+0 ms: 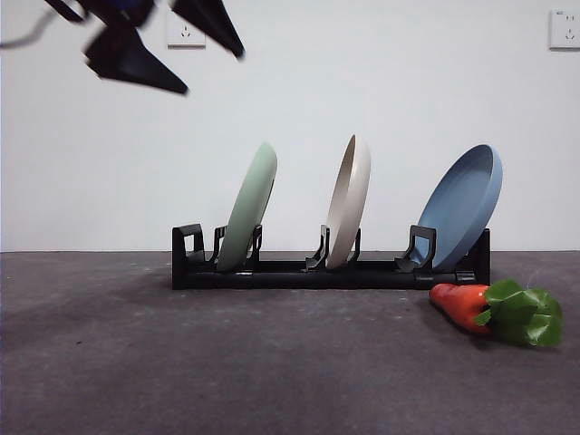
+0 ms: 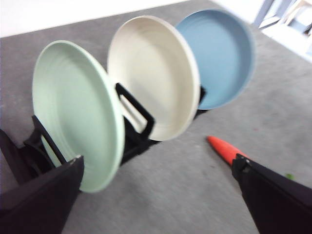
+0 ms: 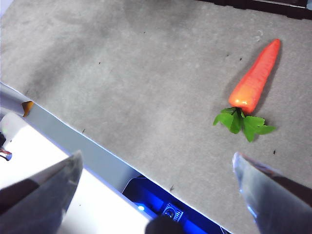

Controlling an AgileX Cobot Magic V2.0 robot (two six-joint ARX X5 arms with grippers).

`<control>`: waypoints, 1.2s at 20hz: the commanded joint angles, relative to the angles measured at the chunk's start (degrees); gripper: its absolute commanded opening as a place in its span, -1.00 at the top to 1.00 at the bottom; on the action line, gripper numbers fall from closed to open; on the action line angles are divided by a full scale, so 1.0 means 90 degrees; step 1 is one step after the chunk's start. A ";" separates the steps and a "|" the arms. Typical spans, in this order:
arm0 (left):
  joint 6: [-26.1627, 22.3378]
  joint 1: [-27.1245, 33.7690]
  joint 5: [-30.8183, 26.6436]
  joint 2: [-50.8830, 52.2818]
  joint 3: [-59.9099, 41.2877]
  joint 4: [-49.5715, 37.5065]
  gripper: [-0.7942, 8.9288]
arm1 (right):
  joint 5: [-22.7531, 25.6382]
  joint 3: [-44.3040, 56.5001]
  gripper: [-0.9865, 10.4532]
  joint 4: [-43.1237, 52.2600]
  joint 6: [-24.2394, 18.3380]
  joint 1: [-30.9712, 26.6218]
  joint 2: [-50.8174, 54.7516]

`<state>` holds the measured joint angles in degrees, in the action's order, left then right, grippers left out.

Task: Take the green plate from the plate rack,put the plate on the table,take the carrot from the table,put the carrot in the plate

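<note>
The green plate (image 1: 249, 208) stands on edge in the left slot of the black plate rack (image 1: 299, 274) on the table (image 1: 181, 362). The carrot (image 1: 467, 305) lies on the table in front of the rack's right end, leaves to the right. My left gripper (image 1: 213, 72) is open and empty, high above and left of the green plate. In the left wrist view, the left gripper (image 2: 158, 161) faces the green plate (image 2: 73, 112), the rack (image 2: 139, 129) and the carrot's tip (image 2: 224, 148). My right gripper (image 3: 157, 156) is open and empty, away from the carrot (image 3: 256, 78).
A beige plate (image 1: 349, 199) stands in the rack's middle slot and a blue plate (image 1: 462, 204) leans in the right slot. A white wall with sockets stands behind. The right wrist view shows the table's edge (image 3: 73, 141) under the right gripper.
</note>
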<state>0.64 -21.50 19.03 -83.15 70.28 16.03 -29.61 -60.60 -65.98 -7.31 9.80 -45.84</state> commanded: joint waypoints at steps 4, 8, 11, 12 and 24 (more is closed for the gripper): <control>-0.0260 -0.0146 -0.0376 -0.1610 0.0942 -0.0585 -0.45 | -0.0010 -0.0007 -0.38 0.0036 0.0046 0.0019 0.0010; -0.0260 -0.0160 -0.0840 -0.2307 0.1197 -0.1141 -0.45 | -0.0010 -0.0007 -0.38 0.0034 0.0049 0.0019 0.0010; -0.0260 -0.0160 -0.0850 -0.2606 0.1197 -0.1421 -0.44 | -0.0007 -0.0007 -0.38 0.0036 0.0049 0.0019 0.0010; -0.0255 -0.0163 -0.0848 -0.2737 0.1197 -0.1501 -0.31 | -0.0005 -0.0007 -0.38 0.0036 0.0046 0.0019 0.0010; -0.0019 -0.0197 -0.0716 -0.2994 0.1197 -0.1588 0.85 | -0.0002 -0.0007 -0.38 0.0044 0.0044 0.0015 0.0010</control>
<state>-0.12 -23.07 12.73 -109.84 81.01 2.04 -29.58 -60.60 -65.98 -7.27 9.78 -45.84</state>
